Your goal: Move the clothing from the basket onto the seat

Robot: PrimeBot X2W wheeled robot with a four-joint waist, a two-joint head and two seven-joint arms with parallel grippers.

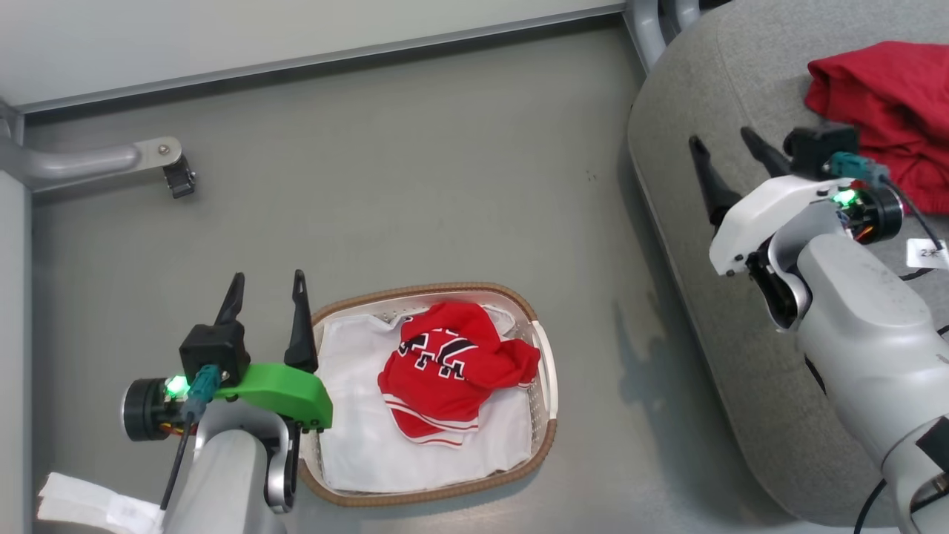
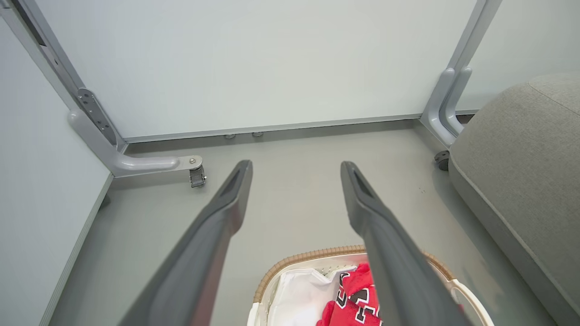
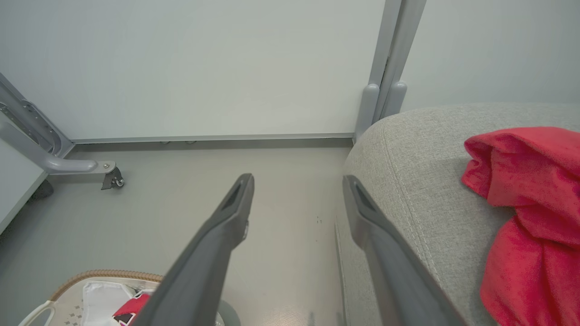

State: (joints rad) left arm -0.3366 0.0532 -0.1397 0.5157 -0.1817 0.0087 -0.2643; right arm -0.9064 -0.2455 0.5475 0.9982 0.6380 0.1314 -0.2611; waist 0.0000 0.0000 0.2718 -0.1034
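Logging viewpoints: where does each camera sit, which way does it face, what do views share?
Head view: on the head, looking down at the basket holding a jersey and the seat bearing a red garment; left end effector and right end effector show, open.
Left wrist view: on the left wrist, looking along its fingers toward the wall panel; basket below, seat right.
Right wrist view: on the right wrist, along its fingers toward that wall, beside the seat's edge.
Shared: all three show basket, seat and caster foot.

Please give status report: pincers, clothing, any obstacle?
Left pincer open, empty, near basket. Right pincer open, empty, over seat edge. One red jersey in basket, one red garment on seat. No obstacle seen.
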